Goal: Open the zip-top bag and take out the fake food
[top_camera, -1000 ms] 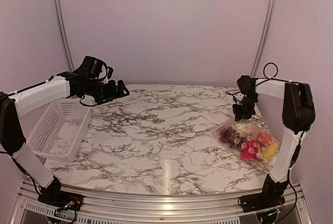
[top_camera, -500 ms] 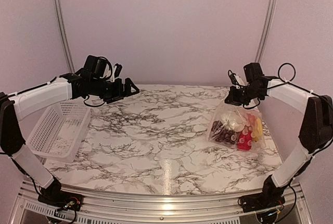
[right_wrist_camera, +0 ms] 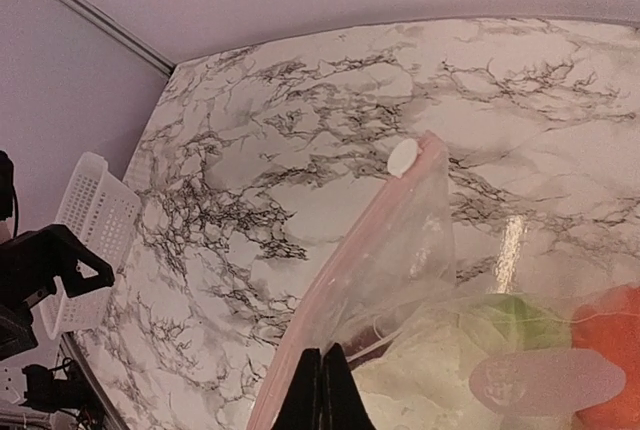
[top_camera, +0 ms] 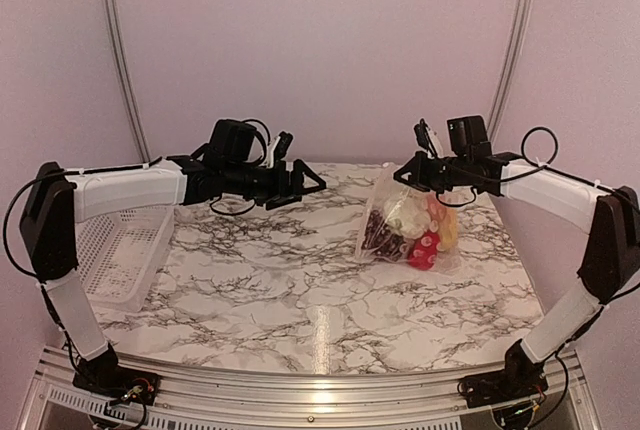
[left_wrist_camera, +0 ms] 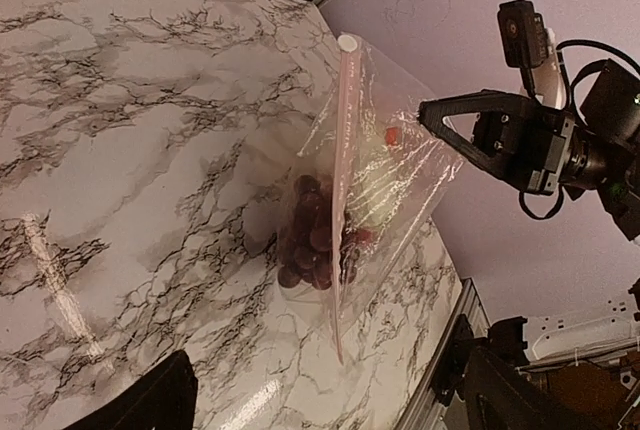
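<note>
The zip-top bag (top_camera: pixel 392 212) hangs from my right gripper (top_camera: pixel 400 176), its lower end at the marble table. My right gripper (right_wrist_camera: pixel 322 390) is shut on the clear plastic beside the pink zip strip (right_wrist_camera: pixel 345 280), below the white slider (right_wrist_camera: pixel 403 157). The fake food (top_camera: pixel 415 230) is inside: dark grapes (left_wrist_camera: pixel 308 240), white cauliflower (right_wrist_camera: pixel 430 380), an orange piece (right_wrist_camera: pixel 612 320). My left gripper (top_camera: pixel 308 188) is open and empty, a short way left of the bag, facing it. In the left wrist view the bag (left_wrist_camera: pixel 390 165) is edge-on with the zip strip (left_wrist_camera: pixel 341 180) toward me.
The white lattice basket (top_camera: pixel 112 250) stands at the table's left edge, also seen in the right wrist view (right_wrist_camera: pixel 88 212). Walls close off the back and sides. The metal rail (top_camera: pixel 320 390) runs along the front edge.
My right gripper has lifted the bag from the right side and carried it left toward the middle. My left arm has reached right toward the bag.
</note>
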`<action>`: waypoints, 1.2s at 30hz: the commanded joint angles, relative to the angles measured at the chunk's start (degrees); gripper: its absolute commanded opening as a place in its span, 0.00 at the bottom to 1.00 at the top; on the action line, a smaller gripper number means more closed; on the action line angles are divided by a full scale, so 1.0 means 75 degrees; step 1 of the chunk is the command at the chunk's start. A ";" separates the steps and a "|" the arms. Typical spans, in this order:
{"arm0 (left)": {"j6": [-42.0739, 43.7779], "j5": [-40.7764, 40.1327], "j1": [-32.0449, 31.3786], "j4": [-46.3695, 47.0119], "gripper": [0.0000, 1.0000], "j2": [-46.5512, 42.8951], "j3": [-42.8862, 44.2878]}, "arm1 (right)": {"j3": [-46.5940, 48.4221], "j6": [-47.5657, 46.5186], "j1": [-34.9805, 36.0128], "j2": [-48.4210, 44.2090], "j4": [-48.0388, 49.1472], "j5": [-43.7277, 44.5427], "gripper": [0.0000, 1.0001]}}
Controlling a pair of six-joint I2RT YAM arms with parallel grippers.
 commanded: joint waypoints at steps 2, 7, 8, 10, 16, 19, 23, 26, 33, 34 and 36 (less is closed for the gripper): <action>-0.0434 0.0422 -0.0379 0.1332 0.92 0.0730 0.0485 | 0.0261 0.0554 0.0622 0.0025 0.1177 -0.0364 0.00; -0.1266 0.0840 -0.0448 0.2263 0.80 0.1478 0.0609 | 0.0465 0.0724 0.0927 0.0199 0.1372 -0.0432 0.00; -0.1391 0.0894 -0.0456 0.2420 0.77 0.1581 0.0629 | 0.0468 0.0785 0.0978 0.0220 0.1441 -0.0464 0.00; -0.1550 0.0893 -0.0465 0.2682 0.71 0.1714 0.0655 | 0.0475 0.0865 0.1099 0.0244 0.1571 -0.0506 0.00; -0.1701 0.0860 -0.0474 0.2902 0.54 0.2018 0.0875 | 0.0511 0.0934 0.1333 0.0274 0.1787 -0.0627 0.00; -0.1801 0.0963 -0.0474 0.3019 0.41 0.2175 0.0991 | 0.0536 0.0946 0.1330 0.0258 0.1845 -0.0701 0.00; -0.1786 0.1028 -0.0474 0.3084 0.25 0.2239 0.1103 | 0.0532 0.0982 0.1335 0.0230 0.1903 -0.0841 0.00; -0.1604 0.1076 -0.0463 0.2768 0.08 0.2282 0.1284 | 0.0468 0.0997 0.1331 0.0181 0.1927 -0.0960 0.00; -0.1037 0.0902 -0.0393 0.1764 0.00 0.2197 0.1582 | 0.0301 0.0888 0.1336 0.0056 0.2128 -0.1089 0.00; -0.0849 0.0902 -0.0382 0.1504 0.00 0.2166 0.1701 | 0.0263 0.0859 0.1336 0.0037 0.2144 -0.1101 0.00; -0.0319 0.0802 -0.0380 0.0863 0.00 0.1965 0.1922 | 0.0158 0.0754 0.1331 -0.0061 0.2084 -0.1083 0.00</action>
